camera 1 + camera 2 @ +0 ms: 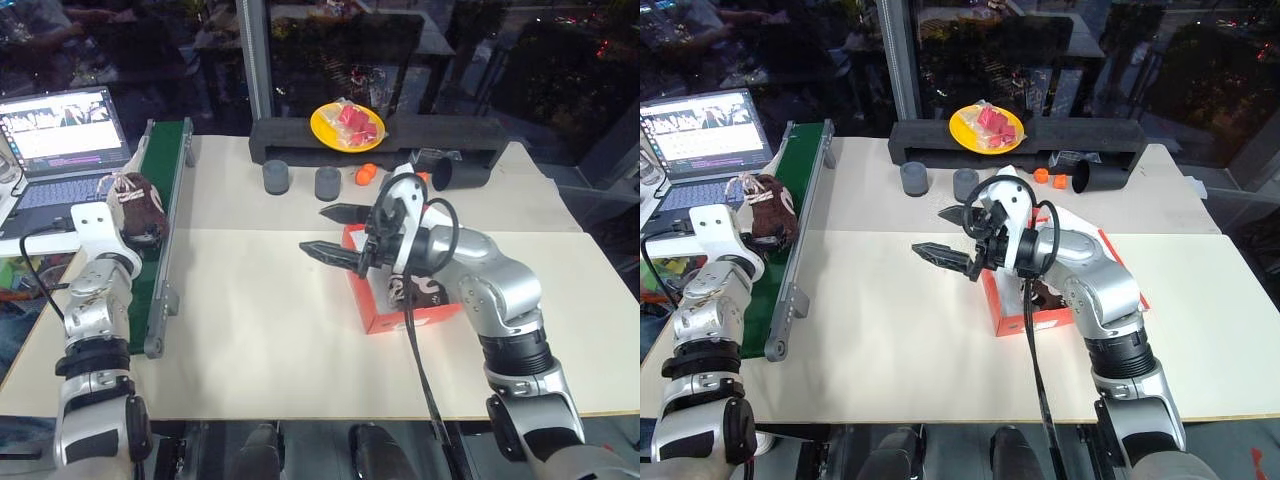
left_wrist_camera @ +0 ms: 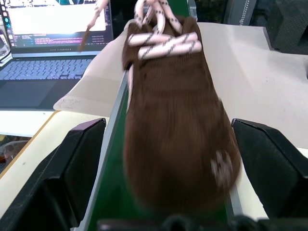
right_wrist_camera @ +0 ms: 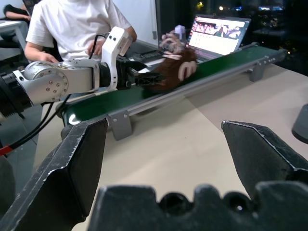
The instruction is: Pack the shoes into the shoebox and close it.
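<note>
Laptop [image 1: 62,140] light is seen at the far left, its screen lit, on a separate surface beside the pale, matte table [image 1: 260,340]. One green conveyor belt [image 1: 165,215] with a grey metal frame runs along the table's left edge. One brown, fuzzy shoe [image 2: 178,139] with cream laces is seen lying on that belt, and the left gripper [image 2: 168,168] is set around its toe end, black fingers [image 2: 72,168] spread wide on either side; contact with the shoe cannot be told. Two short dark grey cylinders [image 1: 277,178] are stood upright further right, near a long black foam block [image 1: 300,135] at the table's back edge. One yellow plate [image 1: 346,126] holding wrapped red pieces is rested on that block. Small orange pieces [image 1: 366,174] and one black tube [image 1: 458,172] lying on its side are seen beyond. One red-orange cardboard shoebox [image 1: 400,312] is placed right of the table's centre, partly hidden by the right arm; something dark with white markings is seen in it. The right gripper [image 1: 335,235] is held above the box's left end, pointing left, its serrated fingers [image 1: 335,255] apart and empty. Dark glass lies behind the table. A seated person in a white shirt [image 3: 72,24] is seen in the right wrist view.
</note>
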Available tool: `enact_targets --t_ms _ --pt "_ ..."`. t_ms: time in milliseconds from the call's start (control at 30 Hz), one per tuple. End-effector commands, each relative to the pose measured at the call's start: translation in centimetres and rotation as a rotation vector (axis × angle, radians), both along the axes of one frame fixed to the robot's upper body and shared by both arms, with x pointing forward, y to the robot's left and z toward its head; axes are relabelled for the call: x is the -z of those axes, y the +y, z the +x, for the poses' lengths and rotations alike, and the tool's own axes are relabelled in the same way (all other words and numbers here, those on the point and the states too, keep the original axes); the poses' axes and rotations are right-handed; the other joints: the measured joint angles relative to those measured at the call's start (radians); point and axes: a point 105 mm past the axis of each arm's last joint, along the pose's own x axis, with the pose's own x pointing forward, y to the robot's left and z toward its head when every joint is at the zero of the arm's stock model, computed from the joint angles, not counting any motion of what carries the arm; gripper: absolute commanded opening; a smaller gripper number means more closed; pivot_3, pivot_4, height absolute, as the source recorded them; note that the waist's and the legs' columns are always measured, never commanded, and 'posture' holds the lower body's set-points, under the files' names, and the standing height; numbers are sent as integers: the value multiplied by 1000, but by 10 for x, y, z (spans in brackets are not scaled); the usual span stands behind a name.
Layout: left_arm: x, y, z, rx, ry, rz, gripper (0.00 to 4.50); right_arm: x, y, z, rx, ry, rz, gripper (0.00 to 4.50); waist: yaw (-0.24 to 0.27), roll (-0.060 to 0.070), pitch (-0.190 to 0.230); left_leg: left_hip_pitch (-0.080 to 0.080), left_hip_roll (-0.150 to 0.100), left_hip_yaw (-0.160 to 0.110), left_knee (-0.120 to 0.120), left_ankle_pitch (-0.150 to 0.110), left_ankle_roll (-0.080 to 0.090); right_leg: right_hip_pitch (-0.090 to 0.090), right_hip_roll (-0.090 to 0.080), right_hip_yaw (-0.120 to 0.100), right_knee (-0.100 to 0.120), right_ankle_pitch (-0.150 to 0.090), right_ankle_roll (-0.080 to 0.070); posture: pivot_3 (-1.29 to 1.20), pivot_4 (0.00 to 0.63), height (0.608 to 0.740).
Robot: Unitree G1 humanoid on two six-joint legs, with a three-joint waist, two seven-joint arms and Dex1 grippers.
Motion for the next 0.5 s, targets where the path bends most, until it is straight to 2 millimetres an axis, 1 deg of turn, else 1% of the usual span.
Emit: enact_targets --t_ms 33,67,200,267,400,433,500 --pt "-6 -6 6 16 -32 -28 3985 -22 -3 -7 -2 -74 20 4500 0 0 0 0 0 0 0 0 0 0 0 0 0 0 0 0 150 740" --pt "-4 -7 6 18 -28 -46 3735 -22 -3 -7 0 -73 19 4500 0 0 0 0 0 0 0 0 0 0 0 0 0 0 0 0 150 740" --pt "-2 -13 7 27 -39 -88 2357 -22 -3 -7 8 -70 11 4500 6 0 0 0 0 0 0 0 0 0 0 0 1 0 0 0 150 740" --pt "-2 -11 6 9 -40 -88 1692 -22 -4 -7 13 -68 9 4500 9 0 0 0 0 0 0 0 0 1 0 -1 1 0 0 0 150 740" --pt "-5 -8 5 -16 -48 -100 522 -21 -5 -6 20 -66 3 4500 15 0 0 0 0 0 1 1 -1 1 0 -1 2 0 0 0 150 740" --pt "-7 -8 5 -19 -53 -92 266 -21 -5 -6 22 -64 4 4500 15 0 0 0 0 0 1 1 -1 1 0 -1 2 0 0 0 150 740" --pt "-13 -8 5 -22 -70 -77 88 -21 -5 -5 27 -61 7 4500 15 0 0 0 0 0 1 1 -1 0 0 -1 3 0 0 0 150 740"
